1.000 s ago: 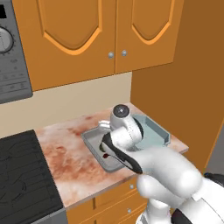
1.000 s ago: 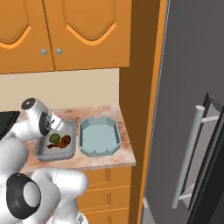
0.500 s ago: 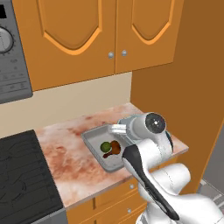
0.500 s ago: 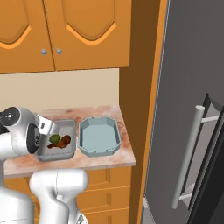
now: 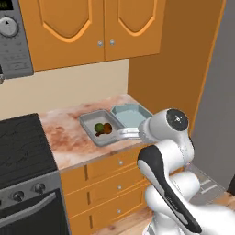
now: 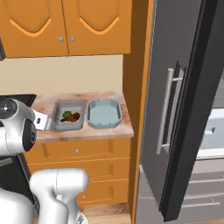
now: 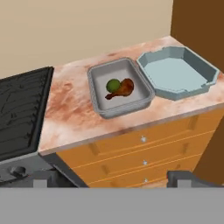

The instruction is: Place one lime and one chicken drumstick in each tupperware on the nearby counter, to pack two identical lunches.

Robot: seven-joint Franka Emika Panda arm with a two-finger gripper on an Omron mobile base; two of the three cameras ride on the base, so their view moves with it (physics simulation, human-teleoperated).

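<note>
On the worktop [image 7: 74, 113]: grey tupperware [image 7: 97, 103] packed with lime [image 7: 113, 85] and chicken drumstick [image 7: 122, 90], touching; blue-green tupperware [image 7: 205, 72] bare.
Jaws spread wide, holding nothing, pulled back from the edge. Could double-fill the grey box through misaiming, both sitting just beside each other. Hand view shows drumstick's bone end; right base view adds fridge door [image 6: 192, 87].

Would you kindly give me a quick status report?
Gripper open, empty. Grey tupperware holds lime and chicken drumstick. Blue-green tupperware empty. Nothing in the way.
</note>
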